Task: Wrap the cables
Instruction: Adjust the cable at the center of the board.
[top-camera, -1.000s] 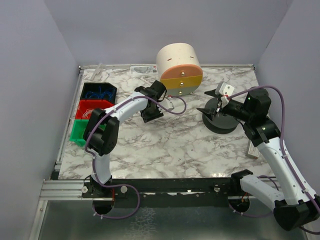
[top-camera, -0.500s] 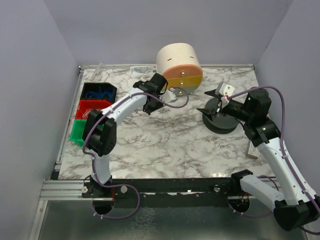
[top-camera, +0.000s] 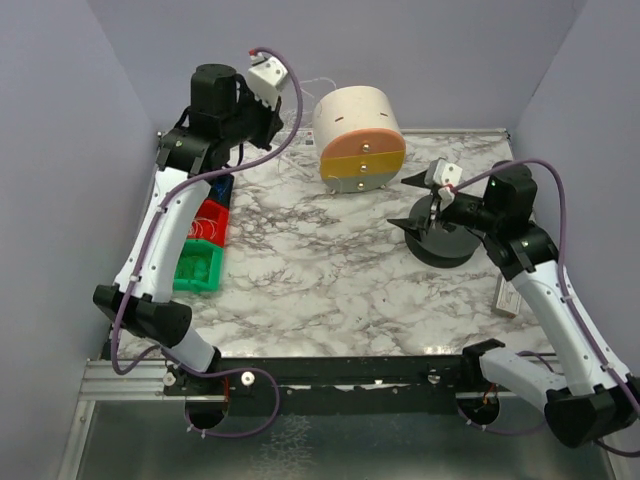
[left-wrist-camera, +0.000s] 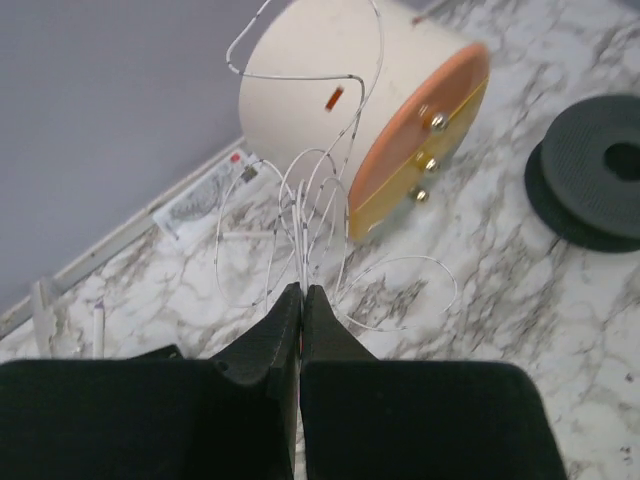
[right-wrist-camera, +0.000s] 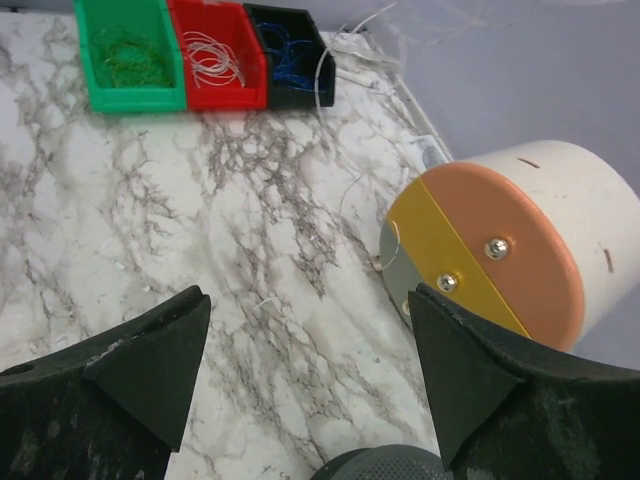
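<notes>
The cables (left-wrist-camera: 310, 205) are thin whitish strands that loop out from the tips of my left gripper (left-wrist-camera: 302, 292), which is shut on them and held high above the table's back left (top-camera: 272, 118). The loops hang in front of the cream drum (left-wrist-camera: 350, 110). The dark grey spool (top-camera: 442, 243) lies flat on the table at the right, also in the left wrist view (left-wrist-camera: 592, 180). My right gripper (top-camera: 412, 200) hovers over the spool's left side, open with nothing between its fingers (right-wrist-camera: 310, 340). Only the spool's rim (right-wrist-camera: 400, 466) shows at the bottom of the right wrist view.
The drum (top-camera: 360, 138), with an orange, yellow and grey face, lies on its side at the back centre. Green (top-camera: 197, 266) and red (top-camera: 211, 221) bins of coiled wire stand at the left, with a black bin (right-wrist-camera: 288, 45) beside them. A small grey block (top-camera: 508, 298) lies at the right edge.
My left arm shut its gripper on the cables in front of the drum and rose up to the back left with them. The right gripper opened a little wider.
</notes>
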